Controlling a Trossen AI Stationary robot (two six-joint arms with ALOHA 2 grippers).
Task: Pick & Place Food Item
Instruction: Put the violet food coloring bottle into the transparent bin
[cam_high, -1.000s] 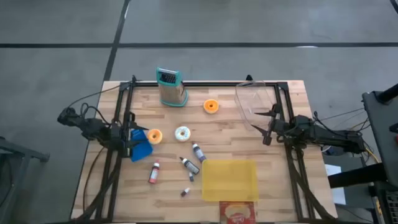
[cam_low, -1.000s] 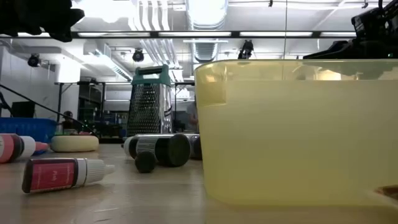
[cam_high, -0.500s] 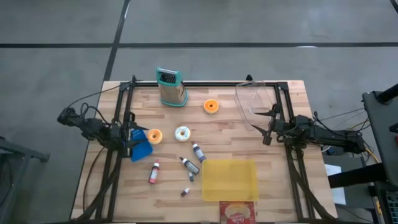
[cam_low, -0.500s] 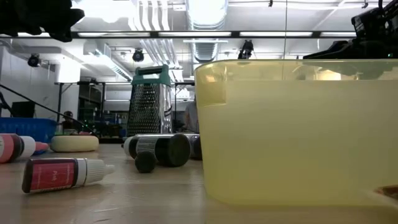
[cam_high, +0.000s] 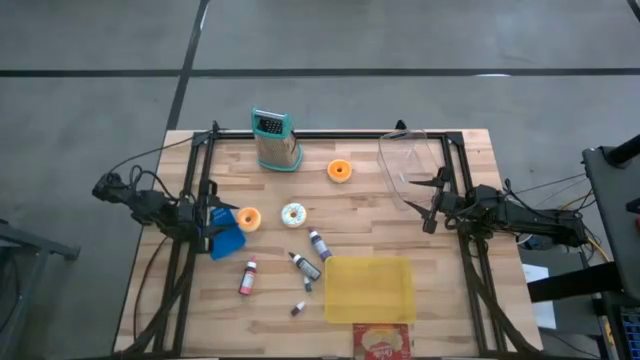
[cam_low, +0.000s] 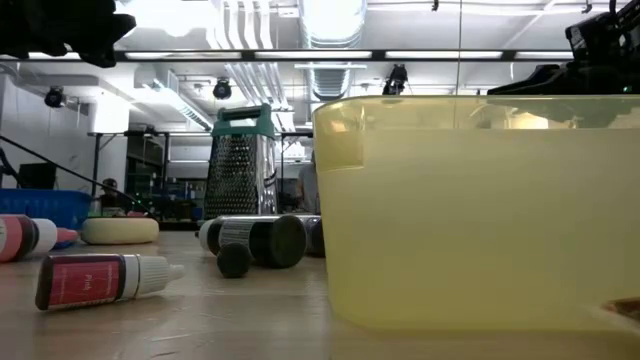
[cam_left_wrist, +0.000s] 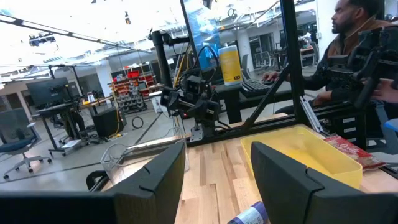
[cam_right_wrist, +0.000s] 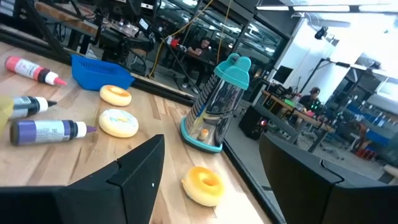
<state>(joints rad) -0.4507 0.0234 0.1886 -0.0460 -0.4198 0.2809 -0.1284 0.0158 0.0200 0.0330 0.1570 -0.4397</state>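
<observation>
Three doughnuts lie flat on the wooden table: an orange one (cam_high: 340, 171) toward the far side, an orange-yellow one (cam_high: 248, 219) and a white-frosted one (cam_high: 293, 214) near the middle. In the right wrist view they show as the yellow doughnut (cam_right_wrist: 202, 184), the frosted doughnut (cam_right_wrist: 118, 122) and the doughnut by the basket (cam_right_wrist: 115, 95). My left gripper (cam_high: 210, 224) (cam_left_wrist: 217, 180) hangs open at the table's left edge, above a blue basket (cam_high: 227, 238). At the right edge my right gripper (cam_high: 432, 205) (cam_right_wrist: 211, 180) stands open, pointing level across the table. Neither holds anything.
A yellow bin (cam_high: 368, 288) sits near the front, with a red packet (cam_high: 382, 340) before it. A teal-topped grater (cam_high: 275, 140) stands at the far side, a clear bowl (cam_high: 412, 165) at the far right. Several small bottles (cam_high: 305, 265) lie mid-table. A person (cam_left_wrist: 360, 37) sits beyond the table.
</observation>
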